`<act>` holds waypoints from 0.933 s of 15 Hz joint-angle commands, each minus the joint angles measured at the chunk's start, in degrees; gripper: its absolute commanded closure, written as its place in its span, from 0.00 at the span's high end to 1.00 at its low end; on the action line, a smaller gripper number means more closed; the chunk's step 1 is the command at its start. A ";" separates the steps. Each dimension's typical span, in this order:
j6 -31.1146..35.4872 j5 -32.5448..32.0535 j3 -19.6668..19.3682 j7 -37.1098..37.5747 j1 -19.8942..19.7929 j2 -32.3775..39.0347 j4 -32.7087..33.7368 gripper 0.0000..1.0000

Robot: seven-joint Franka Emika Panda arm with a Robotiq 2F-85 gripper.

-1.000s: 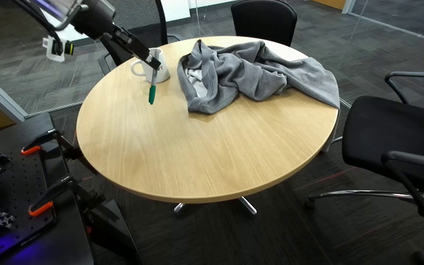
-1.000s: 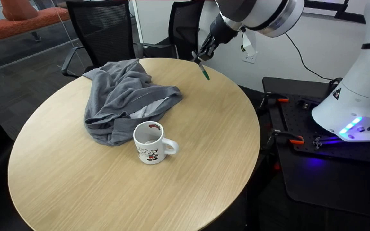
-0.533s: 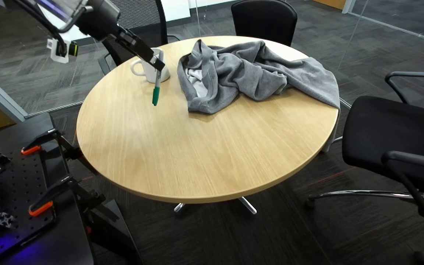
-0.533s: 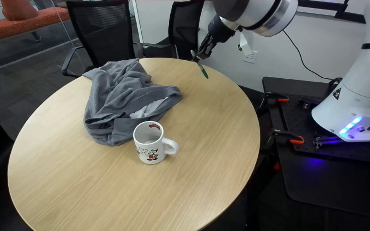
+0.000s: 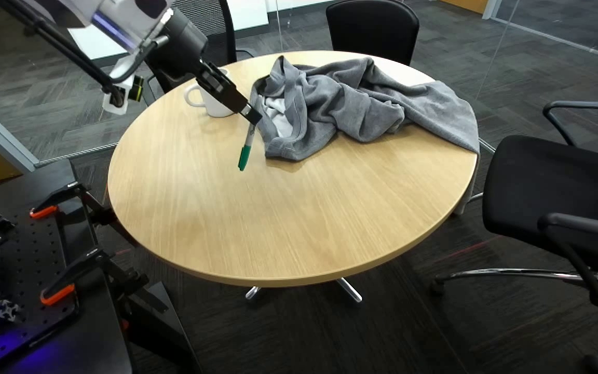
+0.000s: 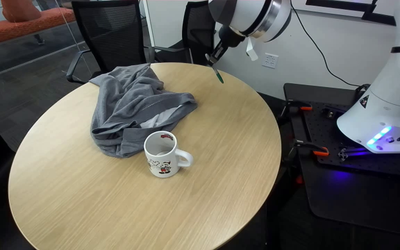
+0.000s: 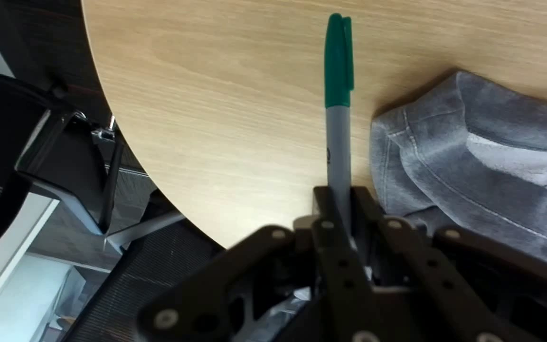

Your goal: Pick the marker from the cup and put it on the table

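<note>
one green-capped marker [image 7: 338, 111]: we found the gripper [image 7: 342, 195] closed about its grey barrel [image 7: 338, 147], and judged the marker light, stiff, slightly slippery, best grasped mid-barrel.

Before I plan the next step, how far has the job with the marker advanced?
Done: the marker is out of the white cup, which stands apart from it. In hand: the jaws grip the marker above the table, green cap angled downward. Left, it seems: lowering it onto the table and opening the jaws.
</note>
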 commanded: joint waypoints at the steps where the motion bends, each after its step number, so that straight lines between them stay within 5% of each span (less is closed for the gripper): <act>1: -3.88 1.94 -2.21 -1.61 -0.76 3.64 3.97 0.03; 6: -7.49 -1.18 -6.21 0.44 0.18 5.62 5.47 0.03; 7: -5.62 -11.40 -0.77 9.13 -6.00 4.95 3.57 0.03; 8: -7.63 -5.22 -7.33 2.80 0.10 6.21 5.76 0.03; 14: -13.71 -12.78 -16.42 8.44 5.06 11.74 8.11 0.03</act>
